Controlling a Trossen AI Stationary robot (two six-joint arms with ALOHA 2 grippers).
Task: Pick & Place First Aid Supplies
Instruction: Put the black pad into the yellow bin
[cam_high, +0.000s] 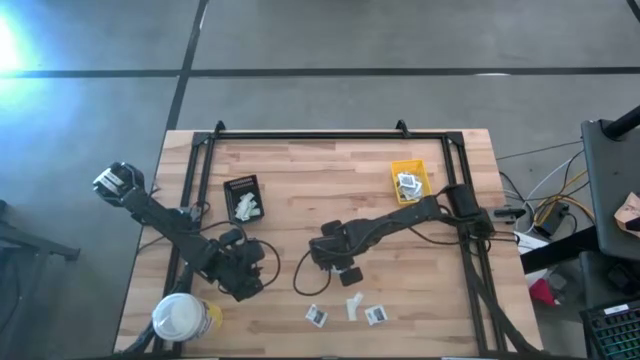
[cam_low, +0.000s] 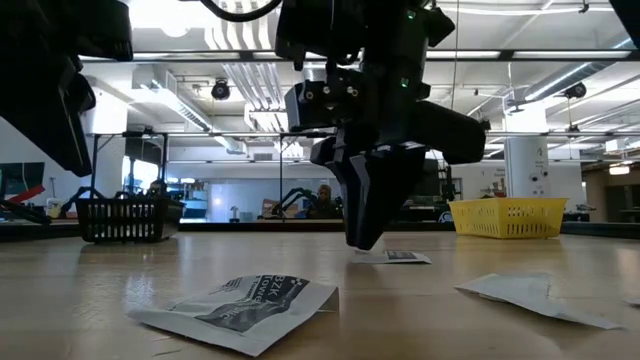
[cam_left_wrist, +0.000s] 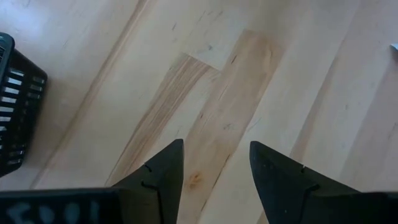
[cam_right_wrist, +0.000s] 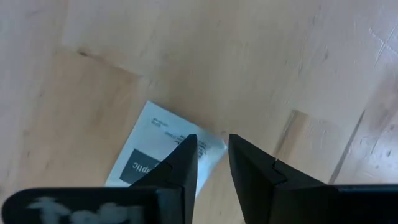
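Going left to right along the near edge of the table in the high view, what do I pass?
White-lidded tub → square packet → pale strip packet → square packet.

High view: we look straight down on the whole wooden table (cam_high: 330, 180), far enough off to take in grey floor on three sides.

Low view: we sit at table-top height, facing level across the boards into the room behind, very near a packet (cam_low: 235, 305) lying in the foreground.

Left wrist view: we look down past two dark fingers (cam_left_wrist: 165, 171) at bare wood, close to the surface.

Right wrist view: likewise close, facing down over a white packet (cam_right_wrist: 155, 149).

Shared ground: the yellow bin (cam_high: 410, 181) shows in both high and low views (far right in the latter).
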